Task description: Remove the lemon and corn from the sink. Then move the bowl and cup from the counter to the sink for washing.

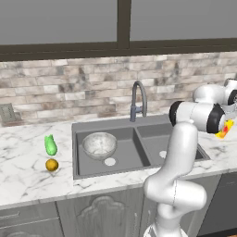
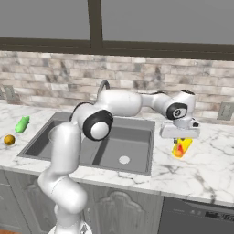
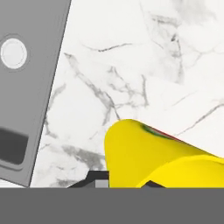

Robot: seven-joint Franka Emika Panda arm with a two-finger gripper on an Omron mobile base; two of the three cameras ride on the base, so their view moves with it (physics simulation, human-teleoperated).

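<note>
My gripper [image 2: 181, 138] is over the marble counter right of the sink [image 2: 137, 125] and is shut on the yellow cup [image 2: 181, 148]. The cup hangs tilted under the hand, its red mark showing. In the hand view the cup [image 3: 148, 155] lies large and close at the fingers, with the sink's right basin [image 3: 26, 96] off to the left. The grey speckled bowl [image 1: 99, 144] sits in the left basin of the sink [image 1: 139, 159]. On the counter left of the sink lie the green corn [image 1: 50, 145] and the round lemon [image 1: 52, 165], also seen as corn [image 2: 22, 124] and lemon [image 2: 9, 140].
A curved grey faucet [image 1: 138, 99] rises behind the sink's divider. A brick wall with an outlet [image 1: 7, 112] backs the counter. My own arm [image 2: 114, 107] arches across the sink toward the right counter.
</note>
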